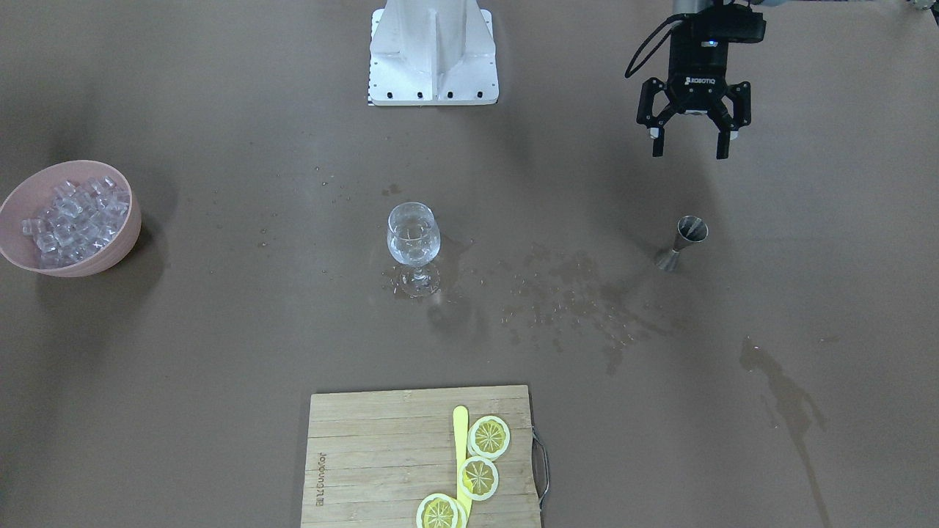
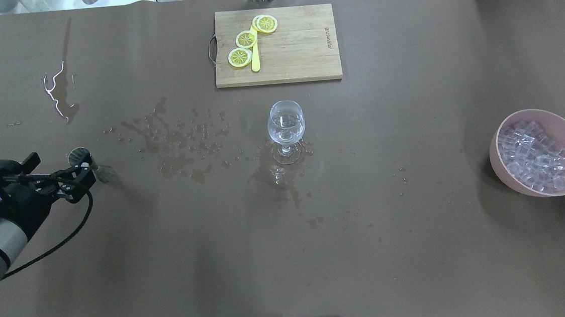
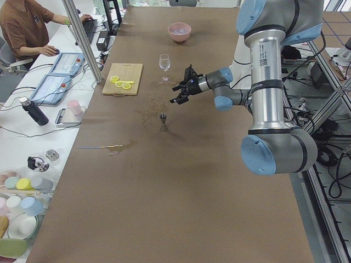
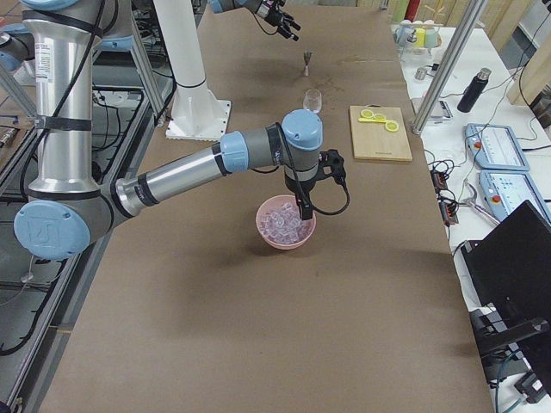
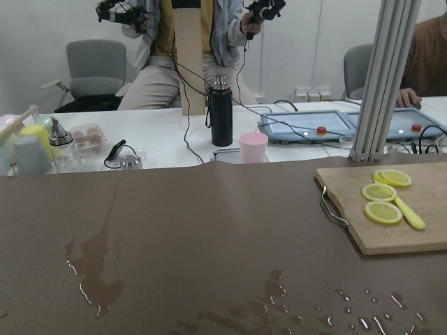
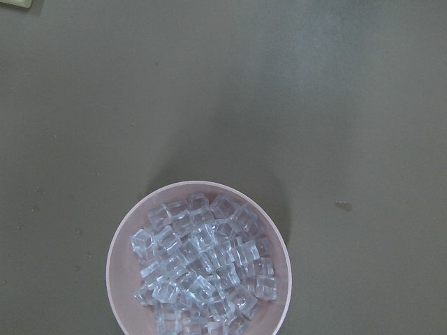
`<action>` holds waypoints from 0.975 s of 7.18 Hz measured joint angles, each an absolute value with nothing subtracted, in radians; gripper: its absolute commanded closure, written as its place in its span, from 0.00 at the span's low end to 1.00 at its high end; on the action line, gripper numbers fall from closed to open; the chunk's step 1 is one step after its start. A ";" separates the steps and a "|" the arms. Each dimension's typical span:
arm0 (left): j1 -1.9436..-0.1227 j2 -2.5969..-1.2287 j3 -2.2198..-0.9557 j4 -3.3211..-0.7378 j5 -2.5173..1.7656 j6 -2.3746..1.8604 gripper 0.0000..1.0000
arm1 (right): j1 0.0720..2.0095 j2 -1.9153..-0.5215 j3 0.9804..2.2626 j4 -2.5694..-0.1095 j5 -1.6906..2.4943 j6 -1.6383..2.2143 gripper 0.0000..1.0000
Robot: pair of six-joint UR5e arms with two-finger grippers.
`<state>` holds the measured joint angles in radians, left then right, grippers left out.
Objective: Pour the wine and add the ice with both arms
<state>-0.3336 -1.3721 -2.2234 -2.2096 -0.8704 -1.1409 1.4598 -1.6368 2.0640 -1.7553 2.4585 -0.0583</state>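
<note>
The left gripper [image 1: 693, 139] hangs wide open and empty, the right gripper [image 4: 303, 211] is open too, and an off-centre plunge into the ice [image 6: 202, 269] could tip the pink bowl [image 6: 110, 262].

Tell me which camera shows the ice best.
The right wrist-mounted view: it looks straight down on the ice, close, each cube distinct in the pink bowl. Overhead and front-facing views show it smaller; both side views, tiny; the left wrist view, not at all.
</note>
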 measured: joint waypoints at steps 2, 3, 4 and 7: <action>-0.546 -1.400 -2.213 -2.171 -1.191 -1.030 0.01 | 1.390 -1.638 2.070 -1.669 2.406 -0.045 0.00; -0.684 -1.442 -2.200 -2.093 -1.390 -0.950 0.01 | 1.347 -1.636 2.067 -1.655 2.385 0.002 0.00; -0.809 -1.501 -2.182 -1.989 -1.561 -0.841 0.01 | 1.307 -1.632 2.066 -1.649 2.368 0.056 0.00; -1.000 -1.622 -2.112 -1.795 -1.874 -0.682 0.01 | 1.210 -1.643 2.061 -1.587 2.299 0.098 0.00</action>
